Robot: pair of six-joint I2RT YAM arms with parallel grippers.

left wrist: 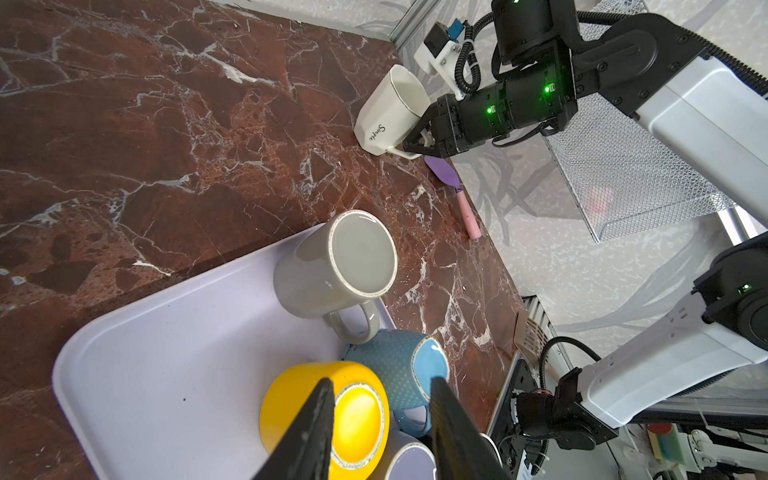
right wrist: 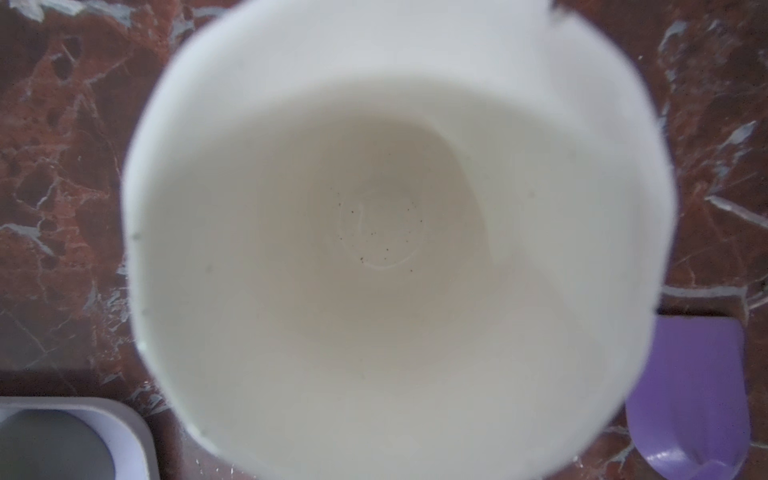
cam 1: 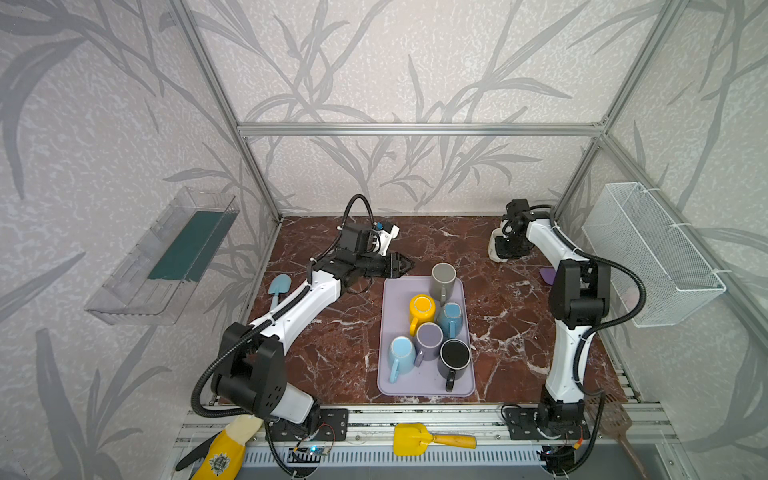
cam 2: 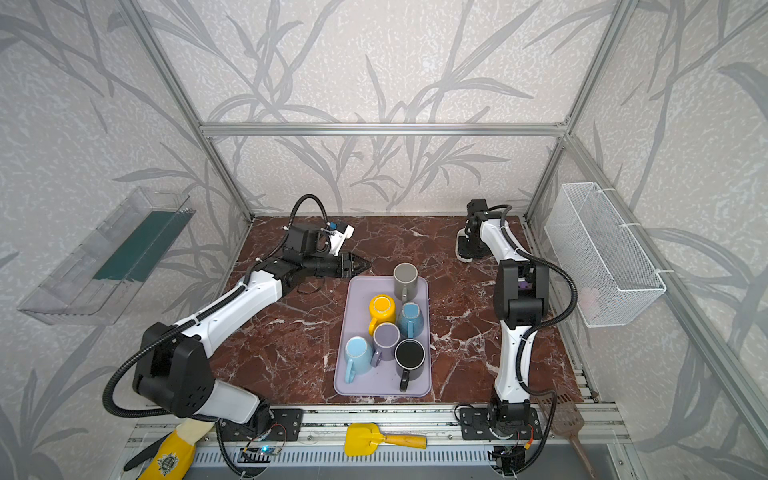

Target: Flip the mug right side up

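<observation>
A red marble table (cam 1: 332,353) stands between leaf-patterned walls. At its far right end the right gripper (left wrist: 415,143) is clamped on the handle of the white mug (left wrist: 390,112), which sits tilted with its mouth toward the wrist camera (right wrist: 374,249). The left gripper (cam 1: 405,264) hovers by the far left corner of the tray (cam 1: 415,382), its jaws apart and holding nothing.

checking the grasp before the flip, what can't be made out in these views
- white mug: both top views, mostly hidden behind the right arm.
- Its handle: right wrist view, the blurred mug body fills the picture.
- purple mug: left wrist view, cut by the bottom edge.
</observation>
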